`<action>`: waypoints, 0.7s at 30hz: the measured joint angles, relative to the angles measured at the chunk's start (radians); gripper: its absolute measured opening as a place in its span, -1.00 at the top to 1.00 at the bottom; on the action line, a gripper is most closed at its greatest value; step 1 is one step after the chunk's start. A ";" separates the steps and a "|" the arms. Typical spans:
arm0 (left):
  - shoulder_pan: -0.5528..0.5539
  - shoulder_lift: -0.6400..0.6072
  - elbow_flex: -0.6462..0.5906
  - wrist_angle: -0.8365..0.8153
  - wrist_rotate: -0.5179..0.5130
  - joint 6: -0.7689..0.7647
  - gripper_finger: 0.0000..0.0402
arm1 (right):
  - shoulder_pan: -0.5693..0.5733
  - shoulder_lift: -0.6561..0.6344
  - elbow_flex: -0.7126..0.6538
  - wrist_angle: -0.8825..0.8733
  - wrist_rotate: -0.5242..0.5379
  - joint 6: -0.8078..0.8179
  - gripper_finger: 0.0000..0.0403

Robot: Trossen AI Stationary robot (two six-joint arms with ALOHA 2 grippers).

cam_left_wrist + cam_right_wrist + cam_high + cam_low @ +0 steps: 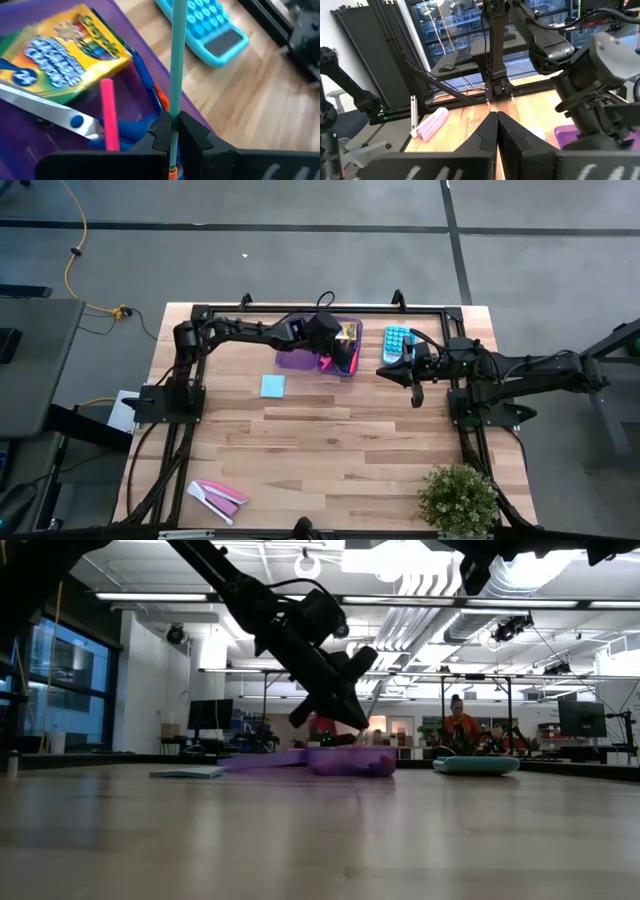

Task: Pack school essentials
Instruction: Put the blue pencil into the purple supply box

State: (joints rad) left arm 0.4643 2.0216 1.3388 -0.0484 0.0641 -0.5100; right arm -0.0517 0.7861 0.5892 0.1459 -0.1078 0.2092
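My left gripper (173, 125) is over the purple box (150, 55), at the table's far middle (295, 360), shut on a green pencil (176, 60). In the box lie the yellow crayon box (60, 50), the scissors (55, 112) and a pink marker (108, 115). The light-blue notepad (272, 386) lies flat on the table, on the near-left side of the box. My right gripper (416, 395) hangs shut and empty near the calculator (398, 342). My left gripper pinches the green pencil between its two fingers, close to the pencil's orange-tipped end (173, 150). The fingers come slanting down from above, over the box's right wall. The long part of the pencil (177, 30) runs on past the fingertips and out of the picture.
The light-blue calculator (210, 30) lies just right of the box. Flat pink-and-white pieces (218, 496) lie at the table's near-left corner, and a potted plant (458, 498) stands at the near right. Bare wood spreads across the middle. People sit in the room beyond (460, 725).
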 joint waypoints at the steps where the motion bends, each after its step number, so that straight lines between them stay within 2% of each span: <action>1: -0.004 0.001 0.000 -0.004 0.008 0.015 0.97 | 0.000 0.000 0.000 0.000 0.001 -0.002 1.00; 13: -0.020 0.016 0.000 -0.013 -0.024 0.038 0.97 | 0.000 0.000 0.000 0.000 0.002 0.019 1.00; 21: -0.021 0.016 0.000 -0.043 -0.060 -0.027 0.96 | 0.000 0.000 0.000 0.000 0.002 0.019 1.00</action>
State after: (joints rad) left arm 0.4431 2.0380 1.3388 -0.0913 0.0046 -0.5365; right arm -0.0516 0.7860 0.5892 0.1459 -0.1055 0.2283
